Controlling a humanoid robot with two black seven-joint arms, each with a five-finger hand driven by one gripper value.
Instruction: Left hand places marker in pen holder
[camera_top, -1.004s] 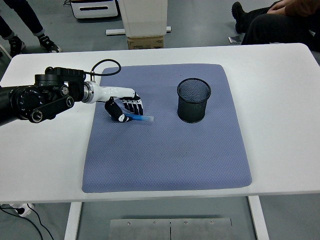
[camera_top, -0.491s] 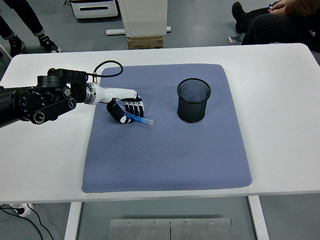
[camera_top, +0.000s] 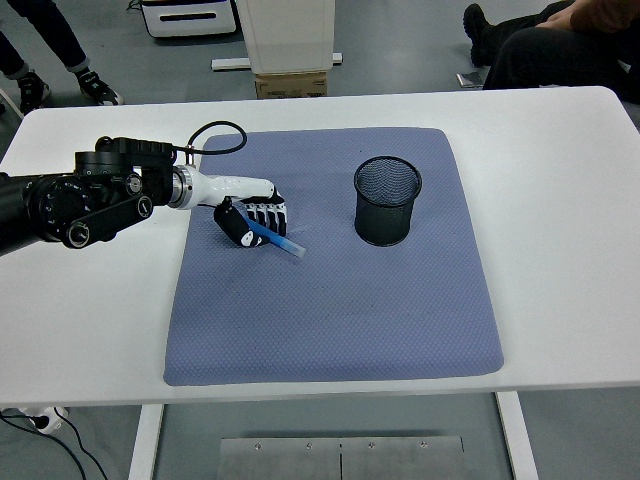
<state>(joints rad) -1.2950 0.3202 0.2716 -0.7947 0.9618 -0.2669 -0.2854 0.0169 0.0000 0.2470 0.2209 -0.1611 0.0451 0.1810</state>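
White table (camera_top: 560, 200), blue-grey mat (camera_top: 330, 300) centred on it. Black mesh pen holder (camera_top: 387, 200) stands upright on the mat's right half, well apart from the working hand. Person's legs at the top edge, uninvolved. Right arm not in view.

Left arm enters from the left edge; left hand (camera_top: 252, 221) sits over the mat's left portion, fingers curled around the marker (camera_top: 279, 241).

Change over the last second: the marker's free tip has swung from nearly level, pointing right, to angled down toward the near edge, and the hand has shifted slightly. Judgement: marker is grasped and tilting in the grip; whether it has cleared the mat I cannot tell. Transport to the holder not yet begun; insertion will need the marker turned more upright.
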